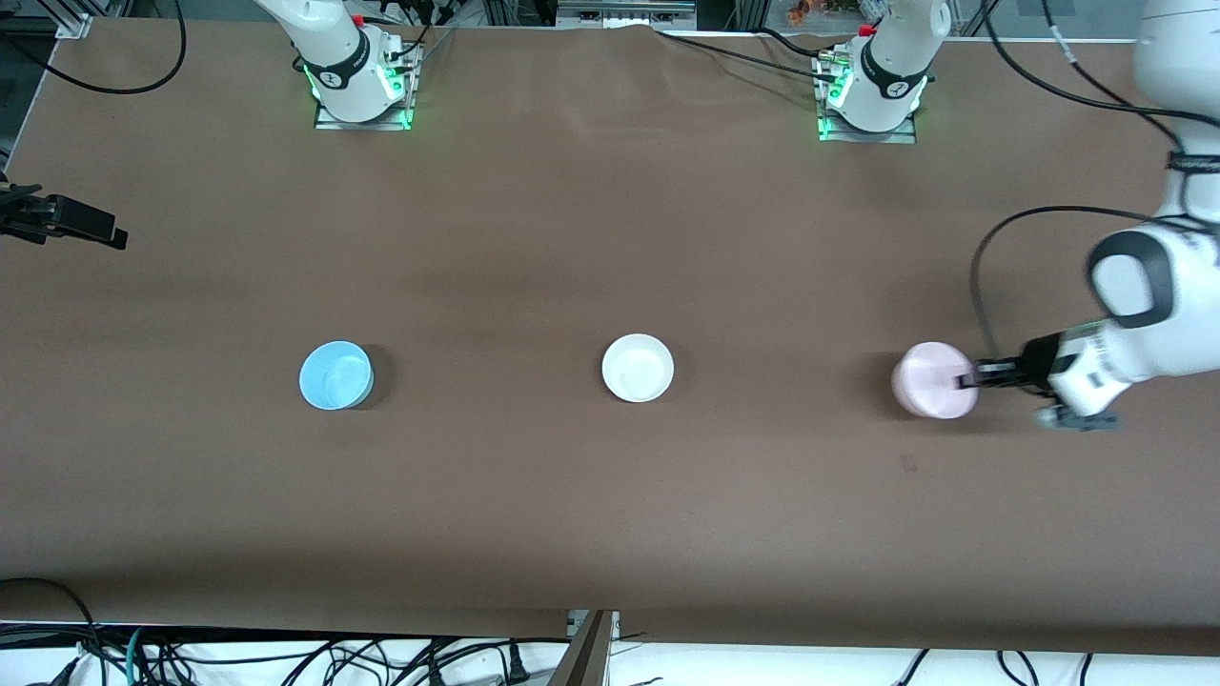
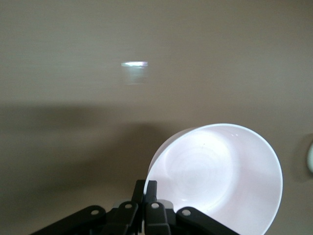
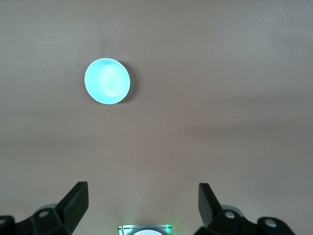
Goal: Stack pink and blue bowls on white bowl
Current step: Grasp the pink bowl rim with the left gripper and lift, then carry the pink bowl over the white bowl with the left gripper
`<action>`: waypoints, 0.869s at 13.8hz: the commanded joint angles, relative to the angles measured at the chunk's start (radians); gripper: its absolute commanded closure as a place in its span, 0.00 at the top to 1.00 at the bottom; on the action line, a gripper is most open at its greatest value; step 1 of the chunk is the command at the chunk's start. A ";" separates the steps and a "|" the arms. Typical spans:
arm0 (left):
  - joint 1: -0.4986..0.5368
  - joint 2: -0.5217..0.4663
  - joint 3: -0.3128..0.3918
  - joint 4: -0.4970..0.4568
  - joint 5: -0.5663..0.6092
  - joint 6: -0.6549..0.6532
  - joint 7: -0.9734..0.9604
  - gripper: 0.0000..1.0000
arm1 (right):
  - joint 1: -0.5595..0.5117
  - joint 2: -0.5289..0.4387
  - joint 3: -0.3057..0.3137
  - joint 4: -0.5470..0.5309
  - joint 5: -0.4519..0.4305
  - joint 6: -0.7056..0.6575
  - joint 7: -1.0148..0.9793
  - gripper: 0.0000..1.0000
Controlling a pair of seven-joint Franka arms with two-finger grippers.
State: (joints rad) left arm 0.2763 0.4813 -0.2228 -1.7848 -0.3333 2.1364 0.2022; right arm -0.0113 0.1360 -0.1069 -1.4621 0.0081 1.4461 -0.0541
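The pink bowl (image 1: 932,380) is held in the air over the left arm's end of the bench (image 1: 610,495), tipped so its mouth faces the left arm's wrist camera, and the left claw (image 1: 965,380) is clamped on its rim. In the left wrist view the two fingers (image 2: 145,188) press together over the edge of the pink bowl (image 2: 215,181), one inside and one outside. The white bowl (image 1: 638,368) stands upright near the middle of the bench, well apart from the pink one, with bare brown surface between them. The blue bowl (image 1: 335,375) stands upright toward the right arm's end, about as far again from the white bowl.

The right claw (image 3: 144,200) waits with its fingers spread wide and nothing between them, high over the bench; the right wrist view looks down on the blue bowl (image 3: 107,81). In the front view the right arm's base shows, its claw partly in frame. This black claw juts in at the bench edge by the right arm's end. Cables (image 1: 286,657) lie along the edge nearest the front camera.
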 commanded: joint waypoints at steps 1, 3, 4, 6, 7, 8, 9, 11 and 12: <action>-0.159 0.023 -0.001 0.077 0.069 -0.015 -0.249 0.00 | -0.006 0.011 0.004 0.028 -0.005 -0.010 -0.003 0.99; -0.300 0.042 -0.001 0.094 0.071 -0.010 -0.421 0.00 | -0.006 0.011 0.004 0.029 -0.004 -0.010 -0.003 0.99; -0.354 0.071 -0.001 0.129 0.071 -0.007 -0.502 0.00 | -0.006 0.011 0.004 0.029 -0.004 -0.010 -0.003 0.99; -0.458 0.134 0.002 0.215 0.092 0.004 -0.633 0.00 | -0.006 0.011 0.004 0.029 -0.005 -0.010 -0.004 0.99; -0.492 0.158 0.000 0.244 0.126 0.007 -0.682 0.00 | -0.006 0.011 0.004 0.029 -0.004 -0.010 -0.003 0.99; -0.528 0.175 0.000 0.260 0.150 0.023 -0.728 0.00 | -0.006 0.011 0.004 0.028 -0.004 -0.010 -0.004 0.99; -0.558 0.183 0.000 0.262 0.160 0.052 -0.757 0.00 | -0.006 0.011 0.004 0.028 -0.005 -0.010 -0.004 0.99; -0.598 0.189 -0.001 0.259 0.160 0.100 -0.774 0.00 | -0.006 0.011 0.004 0.028 -0.005 -0.010 -0.006 0.99; -0.614 0.192 -0.001 0.259 0.161 0.108 -0.785 0.00 | -0.006 0.011 0.004 0.028 -0.004 -0.010 -0.006 0.99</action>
State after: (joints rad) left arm -0.3047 0.6559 -0.2364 -1.5600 -0.1961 2.2362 -0.5485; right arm -0.0111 0.1364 -0.1068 -1.4614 0.0081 1.4461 -0.0541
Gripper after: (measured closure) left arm 0.974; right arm 0.004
